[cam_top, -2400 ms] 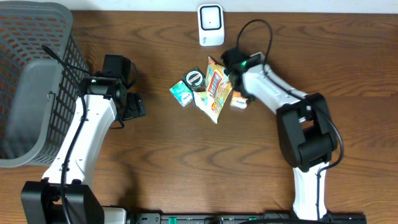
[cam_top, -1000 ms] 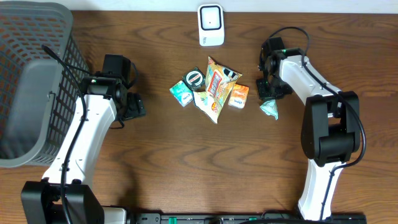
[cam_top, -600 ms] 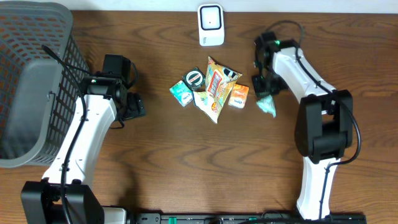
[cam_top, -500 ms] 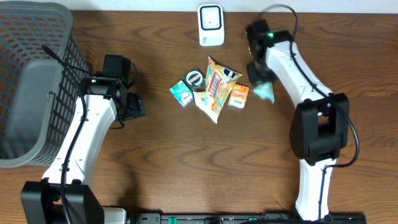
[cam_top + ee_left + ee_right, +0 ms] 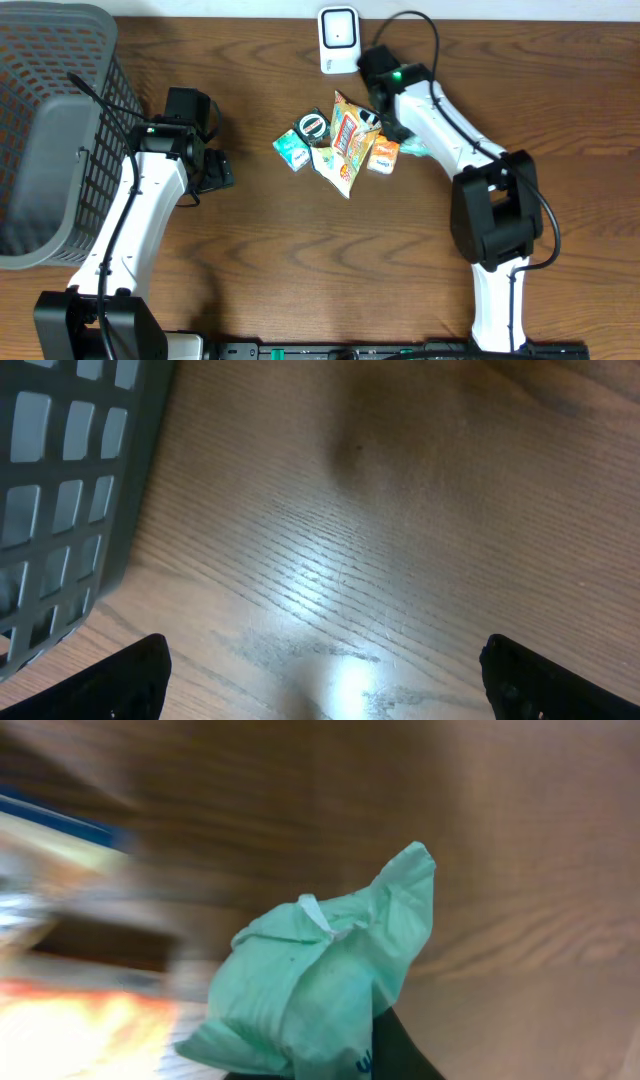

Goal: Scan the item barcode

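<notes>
A white barcode scanner [image 5: 340,40] stands at the table's back edge. Just right of and below it, my right gripper [image 5: 396,130] is shut on a crumpled green packet [image 5: 413,150]. That packet [image 5: 320,980] fills the lower middle of the right wrist view, hanging above the wood with a dark finger [image 5: 395,1050] behind it. The view's left side is blurred. My left gripper [image 5: 216,170] stands open over bare wood at the left, its fingertips [image 5: 130,670] wide apart with nothing between them.
A pile of snack items [image 5: 340,145] lies in the table's middle: a yellow-orange bag, a small orange packet, a green box, a round tin. A grey mesh basket [image 5: 50,130] fills the far left, and its wall [image 5: 60,510] is close to my left gripper.
My right arm has swung from right of the pile up and leftward toward the scanner, carrying the green packet. The left arm has not moved.
</notes>
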`<state>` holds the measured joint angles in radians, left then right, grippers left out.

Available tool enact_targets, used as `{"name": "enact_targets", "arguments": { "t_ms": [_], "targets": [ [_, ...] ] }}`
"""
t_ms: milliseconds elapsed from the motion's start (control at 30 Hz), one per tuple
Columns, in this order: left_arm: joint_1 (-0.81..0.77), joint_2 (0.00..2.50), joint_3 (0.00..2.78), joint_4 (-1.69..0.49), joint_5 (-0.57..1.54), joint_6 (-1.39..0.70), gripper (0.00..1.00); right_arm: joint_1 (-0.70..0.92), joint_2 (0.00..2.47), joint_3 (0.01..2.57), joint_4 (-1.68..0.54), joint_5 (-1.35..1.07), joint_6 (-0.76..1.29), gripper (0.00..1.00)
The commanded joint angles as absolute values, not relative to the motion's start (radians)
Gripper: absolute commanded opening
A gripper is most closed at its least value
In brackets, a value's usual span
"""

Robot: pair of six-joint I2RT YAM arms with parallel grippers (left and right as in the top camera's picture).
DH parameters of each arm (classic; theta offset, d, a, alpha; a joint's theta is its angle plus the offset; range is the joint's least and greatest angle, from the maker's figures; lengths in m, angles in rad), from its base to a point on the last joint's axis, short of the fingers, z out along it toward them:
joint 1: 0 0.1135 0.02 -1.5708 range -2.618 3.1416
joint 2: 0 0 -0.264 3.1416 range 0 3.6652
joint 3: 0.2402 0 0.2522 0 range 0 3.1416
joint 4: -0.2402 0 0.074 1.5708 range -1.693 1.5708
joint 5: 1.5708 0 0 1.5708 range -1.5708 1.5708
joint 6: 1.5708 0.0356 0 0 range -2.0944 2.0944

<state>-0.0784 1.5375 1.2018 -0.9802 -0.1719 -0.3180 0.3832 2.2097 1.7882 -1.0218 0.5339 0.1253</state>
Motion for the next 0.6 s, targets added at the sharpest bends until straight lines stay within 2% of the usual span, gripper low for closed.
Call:
{"name": "enact_targets", "arguments": {
  "t_ms": [0, 67, 167, 267, 500, 567],
  "targets": [
    [-0.075, 1.538, 1.196, -0.983, -0.192, -0.331, 0.98, 0.327, 2.198, 1.699, -0.979, 0.568, 0.134, 0.13],
    [-0.075, 1.537, 1.196, -0.983, -0.192, -0.331, 0.98, 0.312, 2.198, 1.665, -0.963, 0.556, 0.134, 0.19],
    [-0.075, 1.538, 1.196, -0.983, -0.192, -0.332, 0.98, 0.304, 2.198, 1.653, -0.961, 0.517, 0.133, 0.38],
    [-0.075, 1.537, 1.196, -0.983, -0.192, -0.332, 0.98, 0.305, 2.197, 1.66, -0.958, 0.518, 0.133, 0.47],
    [-0.075, 1.538, 1.196, -0.983, -0.192, -0.331, 0.98, 0.29, 2.165, 1.802, -1.077, 0.513, 0.16, 0.49],
    [-0.075, 1.538, 1.196, -0.983, -0.192, -0.331, 0.98, 0.266, 2.148, 1.822, -1.093, 0.489, 0.16, 0.43]
  ]
}}
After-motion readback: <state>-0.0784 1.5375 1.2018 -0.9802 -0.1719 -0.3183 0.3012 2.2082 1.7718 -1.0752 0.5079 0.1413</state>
